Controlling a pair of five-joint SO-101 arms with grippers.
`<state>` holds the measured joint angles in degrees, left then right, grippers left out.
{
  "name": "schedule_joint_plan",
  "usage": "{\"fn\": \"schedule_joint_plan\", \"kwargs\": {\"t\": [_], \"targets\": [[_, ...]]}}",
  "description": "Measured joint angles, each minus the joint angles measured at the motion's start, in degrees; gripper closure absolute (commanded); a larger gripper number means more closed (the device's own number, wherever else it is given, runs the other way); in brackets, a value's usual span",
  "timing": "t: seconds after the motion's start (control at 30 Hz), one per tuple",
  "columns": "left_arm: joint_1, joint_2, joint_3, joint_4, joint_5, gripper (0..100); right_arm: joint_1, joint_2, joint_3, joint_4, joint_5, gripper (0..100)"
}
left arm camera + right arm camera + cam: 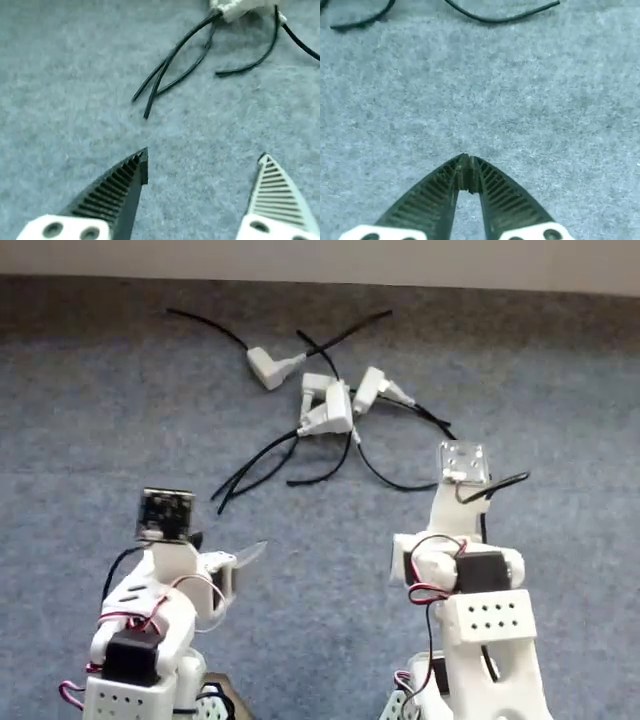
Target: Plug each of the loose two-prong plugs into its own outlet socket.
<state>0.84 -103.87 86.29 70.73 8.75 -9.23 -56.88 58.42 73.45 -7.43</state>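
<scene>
Several white plug and socket pieces with black cords lie at the far middle of the carpet: one (265, 365) to the left, a cluster (325, 408) in the middle and one (372, 388) to the right. My left gripper (203, 153) stands open over bare carpet, short of the cluster's edge (234, 8) and its trailing cords (170, 70). In the high view the left gripper (222, 552) is at the near left. My right gripper (468, 159) is shut on nothing above bare carpet, with a black cord (500, 19) lying beyond it.
The grey-blue carpet (90, 450) covers the whole table. Loose black cords (255, 468) spread from the cluster toward both arms. The right arm's body (470, 580) stands at the near right and the left arm's body (150, 620) at the near left.
</scene>
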Motion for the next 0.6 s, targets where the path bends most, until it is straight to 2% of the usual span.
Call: {"fn": "schedule_joint_plan", "kwargs": {"t": [0.17,0.33,0.47,0.6], "targets": [[-7.6,0.0,1.8,0.1,2.2,67,4.9,0.0,9.1,-8.1,0.5,99.0],[-8.2,0.0,3.7,1.9,2.2,66,10.6,0.0,18.8,-16.7,1.4,99.0],[-8.2,0.0,6.6,2.1,1.9,66,11.4,0.0,25.4,-20.4,7.6,99.0],[-8.2,0.0,9.1,2.1,-3.7,66,12.0,-0.6,27.8,-22.0,10.0,99.0]]}}
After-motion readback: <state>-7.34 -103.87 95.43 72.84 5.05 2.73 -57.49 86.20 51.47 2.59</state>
